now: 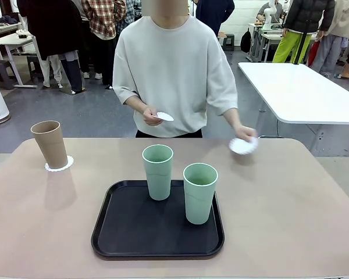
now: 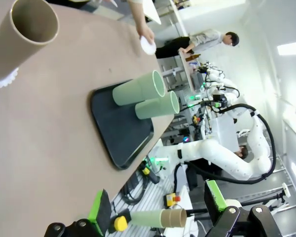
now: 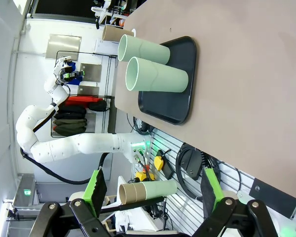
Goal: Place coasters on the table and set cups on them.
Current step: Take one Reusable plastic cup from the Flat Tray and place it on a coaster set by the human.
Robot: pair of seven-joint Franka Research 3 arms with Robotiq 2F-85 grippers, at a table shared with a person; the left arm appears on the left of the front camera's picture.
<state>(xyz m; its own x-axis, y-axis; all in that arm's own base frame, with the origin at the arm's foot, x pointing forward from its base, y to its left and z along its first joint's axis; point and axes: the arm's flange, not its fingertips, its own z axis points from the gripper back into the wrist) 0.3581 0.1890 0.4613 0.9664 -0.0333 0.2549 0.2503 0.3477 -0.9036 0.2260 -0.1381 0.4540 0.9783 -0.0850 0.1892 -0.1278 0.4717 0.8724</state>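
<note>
Left pincer point(image 2: 156, 205) and right pincer point(image 3: 154, 186) gape wide

Beige table point(image 1: 291, 221); on it black tray point(image 1: 142, 235); one coaster point(image 1: 70, 162)

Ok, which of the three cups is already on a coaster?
The tan brown cup, far left, on a white doily; both mint green cups stand in the black tray.
</note>
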